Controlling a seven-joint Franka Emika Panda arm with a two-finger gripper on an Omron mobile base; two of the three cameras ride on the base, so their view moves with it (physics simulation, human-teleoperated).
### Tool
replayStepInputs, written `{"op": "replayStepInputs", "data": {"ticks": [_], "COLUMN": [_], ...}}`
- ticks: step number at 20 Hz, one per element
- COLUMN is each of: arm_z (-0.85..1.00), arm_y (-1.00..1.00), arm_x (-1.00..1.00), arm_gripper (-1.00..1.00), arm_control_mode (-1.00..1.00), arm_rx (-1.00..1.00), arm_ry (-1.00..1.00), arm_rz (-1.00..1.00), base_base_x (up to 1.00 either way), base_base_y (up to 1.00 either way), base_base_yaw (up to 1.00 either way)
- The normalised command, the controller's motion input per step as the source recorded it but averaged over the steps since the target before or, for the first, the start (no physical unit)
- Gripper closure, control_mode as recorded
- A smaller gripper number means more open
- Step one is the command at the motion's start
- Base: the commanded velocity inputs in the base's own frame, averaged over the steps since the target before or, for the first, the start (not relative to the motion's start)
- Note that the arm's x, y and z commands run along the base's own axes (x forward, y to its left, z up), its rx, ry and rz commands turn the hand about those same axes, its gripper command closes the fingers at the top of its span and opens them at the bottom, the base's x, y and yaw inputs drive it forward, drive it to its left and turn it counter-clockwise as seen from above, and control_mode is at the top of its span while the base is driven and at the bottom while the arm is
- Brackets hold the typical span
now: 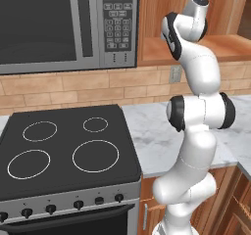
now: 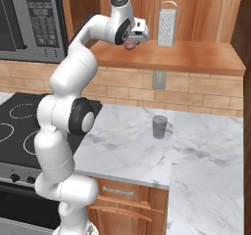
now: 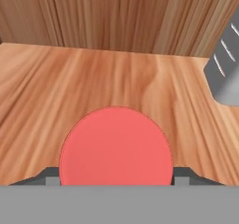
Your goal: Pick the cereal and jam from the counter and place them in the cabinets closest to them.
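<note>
While over the cabinets [image 2: 196, 58] shelf, the hand [image 2: 131, 44] grips the jam [image 3: 115, 146].

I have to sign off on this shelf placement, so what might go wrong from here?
The jam sits between the gripper fingers over the cabinet shelf; released too high, it may tip or roll. The metal grater stands close to the right, so a sideways retreat might knock it.

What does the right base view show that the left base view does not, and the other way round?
Right base view: the grater, the grey cup, and the gripper holding the red jam over the cabinet shelf. Left base view: the stovetop with all four rings whole. Both: the arm, the microwave, the counter.
</note>
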Motion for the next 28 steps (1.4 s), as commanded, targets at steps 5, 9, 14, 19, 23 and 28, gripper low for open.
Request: {"op": "replayStepInputs", "data": {"ticks": [5,9,14,19,23,28], "arm_z": [0.09,0.26,0.19,0.07,0.01,0.0], "arm_y": [-0.02,-0.03,-0.08,-0.06,-0.1,-0.14], "arm_x": [-0.08,-0.31,-0.7,-1.0,-1.0,-1.0], "arm_gripper": [-1.0,-1.0,-1.0,-1.0,-1.0,-1.0], "arm_control_mode": [-1.0,-1.0,-1.0,-1.0,-1.0,-1.0], "arm_rx": [0.0,0.02,0.01,0.0,0.0,0.02], "arm_ry": [0.0,0.0,-0.07,-0.11,-0.12,-0.22], "arm_rz": [0.0,0.0,0.0,0.0,0.01,0.02], "base_base_x": [0.0,0.0,0.0,0.0,0.0,0.0], "base_base_y": [0.0,0.0,0.0,0.0,0.0,0.0], "base_base_yaw": [0.0,0.0,0.0,0.0,0.0,0.0]}}
